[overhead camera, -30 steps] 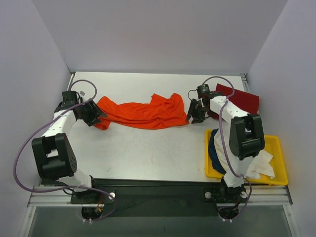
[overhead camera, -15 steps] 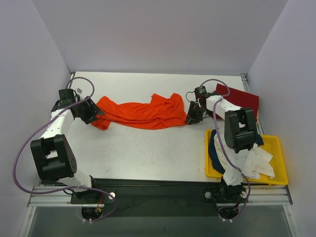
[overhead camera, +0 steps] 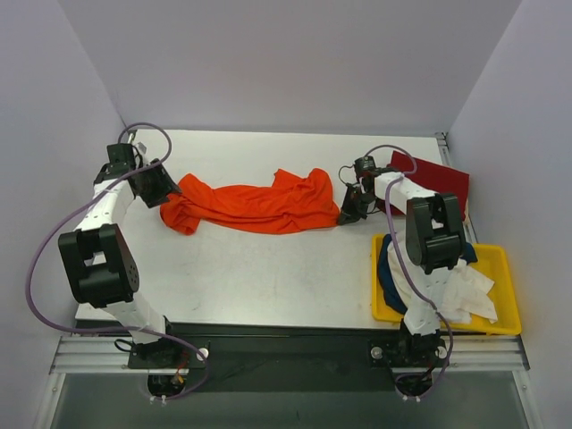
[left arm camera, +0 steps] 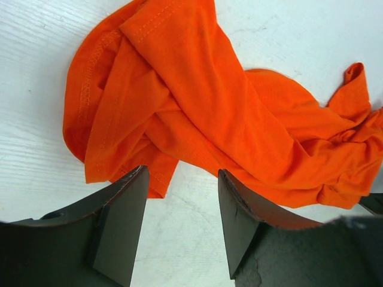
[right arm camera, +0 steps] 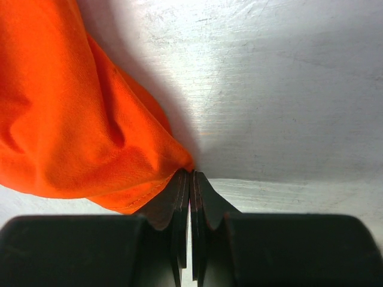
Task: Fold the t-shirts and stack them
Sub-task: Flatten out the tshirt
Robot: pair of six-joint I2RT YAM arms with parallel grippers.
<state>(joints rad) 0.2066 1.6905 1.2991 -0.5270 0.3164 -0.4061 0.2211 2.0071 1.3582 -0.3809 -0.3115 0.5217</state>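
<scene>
**Robot arms were at both ends of a crumpled bright orange cloth t-shirt (overhead camera: 255,204) lying across the far half of the white desk (overhead camera: 268,277).**

The right pincer (right arm camera: 190,179) was pressed together at the shirt's right edge; whether it had caught cloth could not be told. The left pincer (left arm camera: 181,173) hung spread above the bunched left end. Soft, light and limp, the shirt would likely sag and slide, so the stitched hem looked the surest hold. A dark red cloth t-shirt (overhead camera: 438,183) lay far right. No label or writing was legible.
</scene>
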